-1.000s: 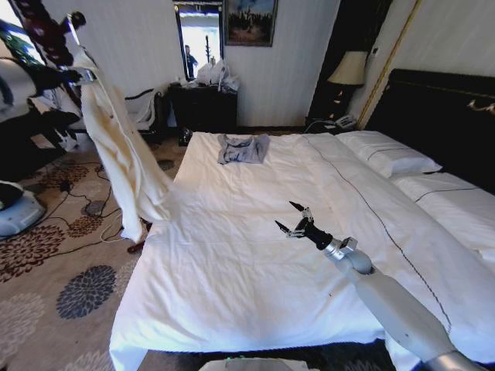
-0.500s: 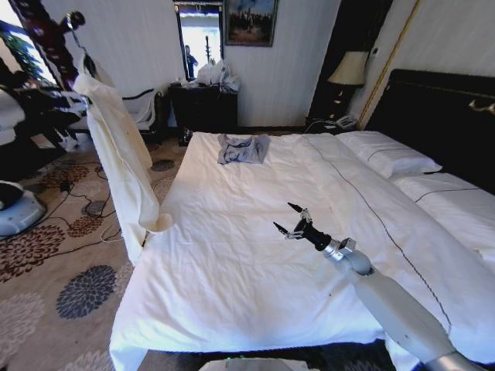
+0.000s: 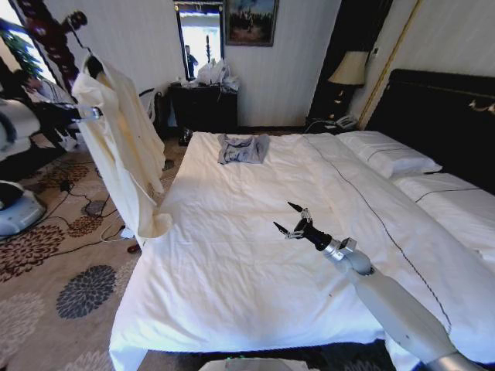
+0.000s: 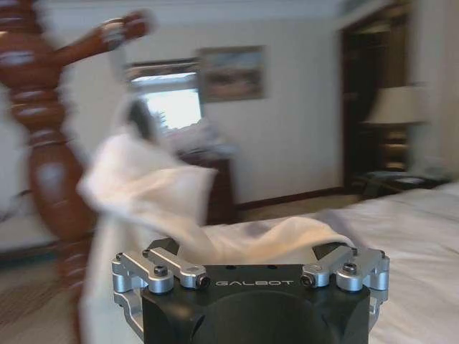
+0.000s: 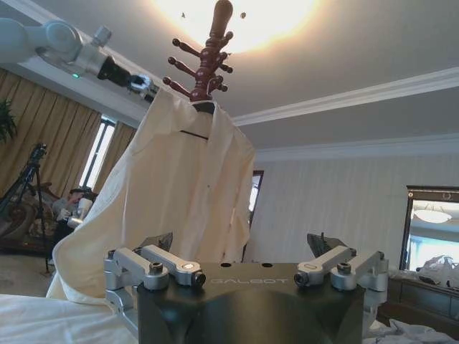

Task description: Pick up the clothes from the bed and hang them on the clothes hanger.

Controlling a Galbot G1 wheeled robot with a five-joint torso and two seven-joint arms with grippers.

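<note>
The cream clothes (image 3: pixel 120 147) hang off the bed's left side, their collar over the thin black clothes hanger (image 5: pixel 206 107) on a dark red wooden coat stand (image 3: pixel 46 31). My left gripper (image 3: pixel 94 113) is at the garment's shoulder, seen from afar as the left gripper (image 5: pixel 143 84). In the left wrist view its fingers (image 4: pixel 166 249) stand spread, open, with a fold of the cream fabric (image 4: pixel 251 236) lying across between them. My right gripper (image 3: pixel 284 216) hovers open over the middle of the white bed (image 3: pixel 224 263), with nothing in it.
A small grey-blue folded garment (image 3: pixel 242 148) lies at the bed's far end. Pillows (image 3: pixel 387 158) and the dark headboard (image 3: pixel 441 108) are on the right. A dark cabinet (image 3: pixel 203 104) stands behind the bed. Cables and a white round base (image 3: pixel 15 212) lie on the patterned carpet at left.
The garment's collar is still on the stand, and its hem hangs in much the same place. The left gripper has dropped lower along the shoulder. The right arm has barely moved.
</note>
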